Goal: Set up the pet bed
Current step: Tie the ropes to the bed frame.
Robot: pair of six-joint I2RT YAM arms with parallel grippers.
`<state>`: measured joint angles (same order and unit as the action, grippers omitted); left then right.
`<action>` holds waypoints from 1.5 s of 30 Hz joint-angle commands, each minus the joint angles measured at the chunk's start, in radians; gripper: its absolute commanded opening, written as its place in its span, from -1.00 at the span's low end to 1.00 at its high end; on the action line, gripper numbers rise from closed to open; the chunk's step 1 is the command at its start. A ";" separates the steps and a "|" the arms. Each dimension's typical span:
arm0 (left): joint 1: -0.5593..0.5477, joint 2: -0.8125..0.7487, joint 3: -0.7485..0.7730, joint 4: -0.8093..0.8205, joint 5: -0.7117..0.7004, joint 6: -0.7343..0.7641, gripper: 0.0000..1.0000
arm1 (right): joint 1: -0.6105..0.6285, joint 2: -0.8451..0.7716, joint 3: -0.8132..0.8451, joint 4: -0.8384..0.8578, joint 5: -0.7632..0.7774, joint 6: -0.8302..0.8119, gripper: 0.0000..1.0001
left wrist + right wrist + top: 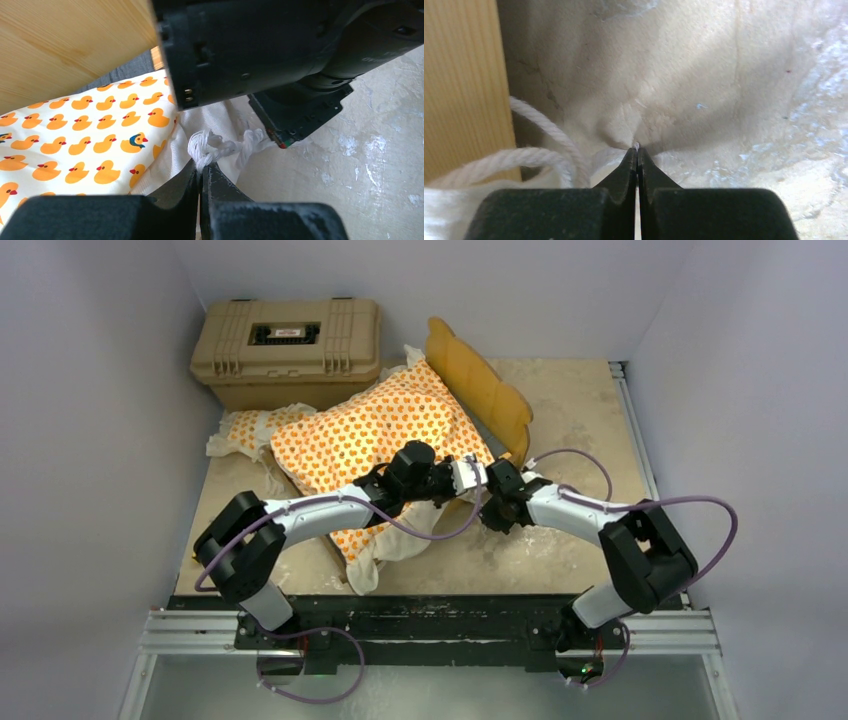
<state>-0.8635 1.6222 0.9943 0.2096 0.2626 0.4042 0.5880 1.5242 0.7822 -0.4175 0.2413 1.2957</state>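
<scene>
**Step in hand: fixing the cushion tie at the bed's near-right corner**

The pet bed sat mid-tabletop (580,420). Its wooden frame (480,385) had the scalloped headboard along the right side of the mattress cushion (370,430). The cushion lay across the frame, its white ruffle (215,117) spilling over the near edge. The pillow (250,430) lay at the cushion's left end, near the tan hard case (288,345). I couldn't tell whether it was on the frame.

Both arms met at the cushion's near-right corner.
- Left gripper (201,167): jaws closed, pinching a frayed bunch of white cord (220,146) right at the tips.
- Right gripper (636,152): jaws closed, with the end of a white cord at the tips. It looked like a pinch on the cord, which looped just to its left by the wooden rail.

My read was that the cushion was placed but not yet secured or squared up, and the pillow was not set at the headboard.

The next move needed the left grip kept on the cord while the right one pulled gently away from the rail. Too hard a pull would likely drag the cushion off the frame. The wrists were nearly touching, so there was little room to swing either one.
</scene>
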 commanded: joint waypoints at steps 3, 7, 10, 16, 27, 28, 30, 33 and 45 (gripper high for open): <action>0.001 -0.038 0.013 0.044 -0.001 -0.023 -1.00 | -0.002 -0.108 -0.049 -0.166 0.085 0.039 -1.00; 0.001 -0.019 0.062 0.032 0.012 -0.028 -1.00 | -0.013 -0.228 -0.024 -0.316 0.222 0.152 -1.00; -0.001 0.014 0.127 0.021 0.029 -0.031 -1.00 | -0.040 -0.330 0.015 -0.436 0.363 0.232 -1.00; -0.024 0.148 0.342 -0.054 0.043 -0.006 -1.00 | -0.220 -0.468 0.026 -0.446 0.480 0.173 -1.00; -0.049 0.402 0.786 -0.117 -0.127 0.051 -1.00 | -0.440 -0.442 0.138 -0.289 0.548 -0.020 -1.00; -0.048 0.432 0.847 -0.139 -0.149 0.057 -1.00 | -0.457 -0.432 0.145 -0.255 0.534 -0.048 -1.00; -0.045 0.490 0.948 -0.163 -0.211 0.061 -1.00 | -0.486 -0.404 0.160 -0.212 0.501 -0.077 -1.00; -0.034 0.574 1.067 -0.172 -0.352 0.048 -1.00 | -0.501 -0.363 0.186 -0.187 0.475 -0.095 -1.00; -0.011 0.483 0.862 -0.044 -0.338 -0.044 -1.00 | -0.717 -0.364 0.080 -0.124 0.369 -0.159 -1.00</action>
<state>-0.8902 2.2276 1.9610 0.0433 0.0063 0.3985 -0.0883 1.1908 0.9245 -0.5503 0.6292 1.1641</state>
